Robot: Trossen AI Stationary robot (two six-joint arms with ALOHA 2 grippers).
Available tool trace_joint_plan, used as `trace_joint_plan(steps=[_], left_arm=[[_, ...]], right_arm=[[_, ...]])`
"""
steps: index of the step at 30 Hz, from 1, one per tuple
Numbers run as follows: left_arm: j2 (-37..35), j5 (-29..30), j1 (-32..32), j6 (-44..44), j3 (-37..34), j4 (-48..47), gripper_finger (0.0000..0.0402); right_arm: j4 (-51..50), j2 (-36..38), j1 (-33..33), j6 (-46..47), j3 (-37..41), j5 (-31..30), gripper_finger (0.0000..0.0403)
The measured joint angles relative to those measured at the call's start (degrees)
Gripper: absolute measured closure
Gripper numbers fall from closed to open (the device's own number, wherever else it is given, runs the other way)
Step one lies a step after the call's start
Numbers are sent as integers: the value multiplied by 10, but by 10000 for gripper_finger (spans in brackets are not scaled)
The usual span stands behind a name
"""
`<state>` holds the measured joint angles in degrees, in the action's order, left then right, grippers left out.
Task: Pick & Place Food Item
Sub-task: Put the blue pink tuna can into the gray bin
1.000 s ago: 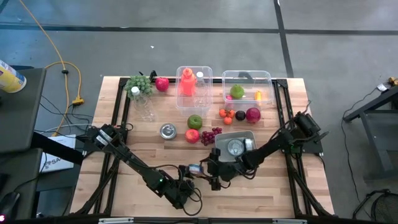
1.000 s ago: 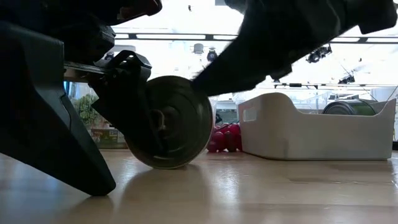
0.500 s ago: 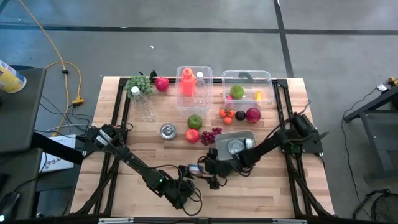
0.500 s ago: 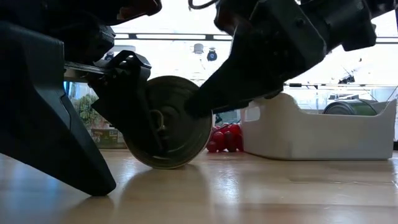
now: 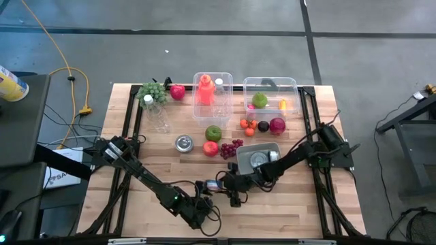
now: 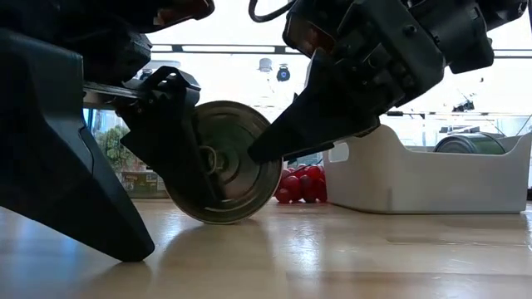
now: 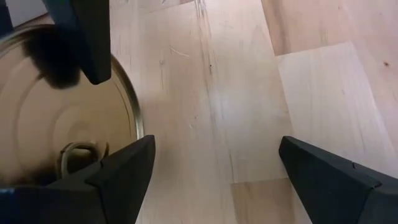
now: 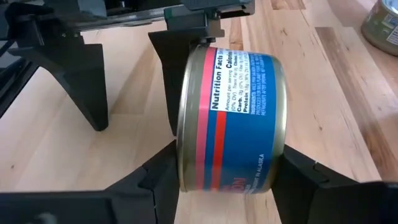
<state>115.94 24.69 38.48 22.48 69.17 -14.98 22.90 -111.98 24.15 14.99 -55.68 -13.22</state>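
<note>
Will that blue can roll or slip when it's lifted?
Likely rolls if released: the can stands on its round edge on the table. Metal ends look smooth, so the right gripper gripping across them may slip. Probably stiff.

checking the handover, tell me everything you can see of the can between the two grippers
The can is a squat metal tin lying on its side on the wooden table, with a blue and red label bearing nutrition facts and a golden pull-tab lid. The right gripper straddles its body, fingers at both flat ends. The open left gripper sits beside the lid.
</note>
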Motion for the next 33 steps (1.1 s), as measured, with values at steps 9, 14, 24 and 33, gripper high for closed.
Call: trace_joint_plan(steps=[9,14,24,33], left_arm=[[-2,5,0,-1,0,0,60],[-8,8,0,-1,0,7,60],[-11,44,13,-2,0,31,60],[-14,96,30,-12,0,34,60]], right_arm=[[0,0,1,-1,0,-5,226],[-8,11,3,-16,1,-35,226],[-51,43,14,-37,0,-158,226],[-163,128,53,-58,-41,-257,226]])
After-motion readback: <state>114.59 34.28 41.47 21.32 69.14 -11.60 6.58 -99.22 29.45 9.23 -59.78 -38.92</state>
